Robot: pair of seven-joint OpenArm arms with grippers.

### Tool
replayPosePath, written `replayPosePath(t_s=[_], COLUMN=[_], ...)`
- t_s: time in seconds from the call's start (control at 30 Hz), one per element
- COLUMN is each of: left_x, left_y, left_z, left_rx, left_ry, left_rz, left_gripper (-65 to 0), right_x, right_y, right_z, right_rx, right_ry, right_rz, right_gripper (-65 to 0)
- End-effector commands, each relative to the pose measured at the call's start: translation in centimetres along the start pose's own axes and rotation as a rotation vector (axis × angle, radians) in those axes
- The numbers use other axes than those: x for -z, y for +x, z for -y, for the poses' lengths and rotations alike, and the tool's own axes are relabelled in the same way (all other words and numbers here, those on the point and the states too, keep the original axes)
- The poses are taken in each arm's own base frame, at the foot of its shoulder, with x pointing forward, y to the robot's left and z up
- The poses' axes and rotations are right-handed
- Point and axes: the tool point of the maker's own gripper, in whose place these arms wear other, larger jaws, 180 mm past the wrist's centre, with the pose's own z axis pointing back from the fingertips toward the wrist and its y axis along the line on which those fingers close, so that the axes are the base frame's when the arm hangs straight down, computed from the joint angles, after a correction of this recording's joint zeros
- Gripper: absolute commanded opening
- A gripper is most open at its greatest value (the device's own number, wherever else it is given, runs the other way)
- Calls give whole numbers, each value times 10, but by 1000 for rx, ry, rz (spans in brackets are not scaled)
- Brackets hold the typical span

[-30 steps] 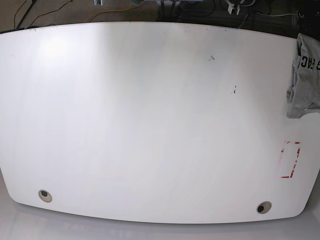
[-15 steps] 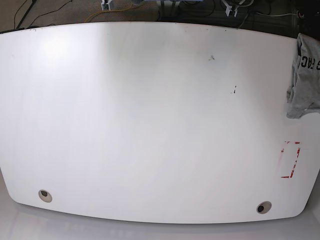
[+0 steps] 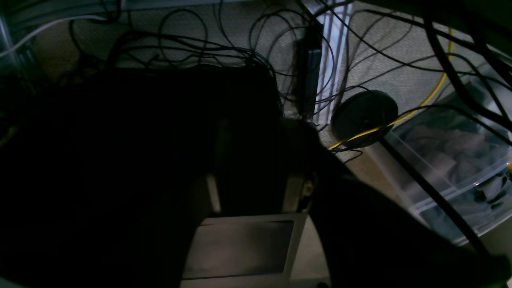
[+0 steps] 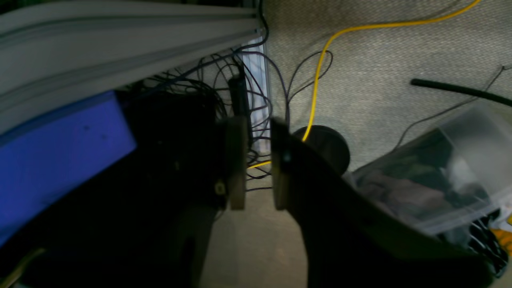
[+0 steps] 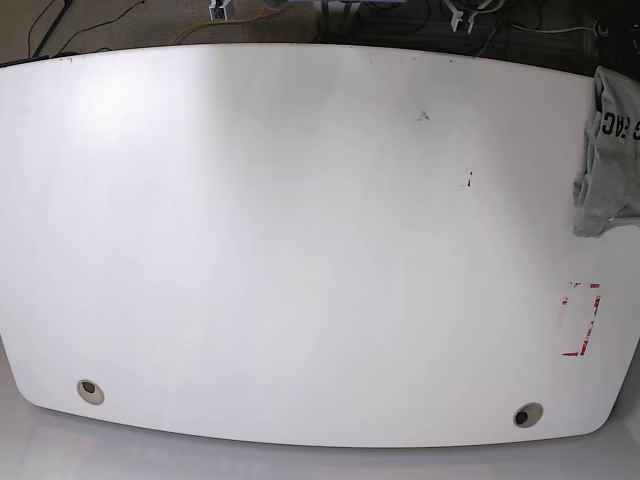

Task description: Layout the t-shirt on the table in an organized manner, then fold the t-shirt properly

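Nothing of the task is showing as done: neither the layout nor the fold is under way, in my judgement. Nearest the camera in the base view, the table (image 5: 300, 250) is lying bare along its front edge, with two grommet holes (image 5: 90, 391) and, to the right, a red tape mark (image 5: 581, 319). Farther back, at the far right edge, the t-shirt (image 5: 610, 160) is sitting bunched in a wrinkled heap, partly running out of the picture, its black lettering (image 5: 617, 126) showing. It is waiting to be drawn inward, spread flat and then folded.

Both arms are hanging off the table, over a floor of cables and a clear bin. The right gripper (image 4: 254, 164) is holding nothing, its jaws standing a narrow gap apart. The left gripper (image 3: 252, 192) is sitting in deep shadow; its jaws are looking parted and empty.

Against the earlier base frames, the shirt and table are lying unchanged.
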Motion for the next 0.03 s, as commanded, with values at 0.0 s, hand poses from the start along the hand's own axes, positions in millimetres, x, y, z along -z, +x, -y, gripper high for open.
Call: replayPosePath(t_s=[0.0], left_x=[-1], left_y=[-3], left_z=[-4], left_rx=[-3], left_ry=[10], left_rz=[0], left_gripper=[-468], right_x=[-1], right_y=[-4], right_z=[-3], right_rx=[2], right_ry=[12], right_rz=[1], right_gripper=[-549])
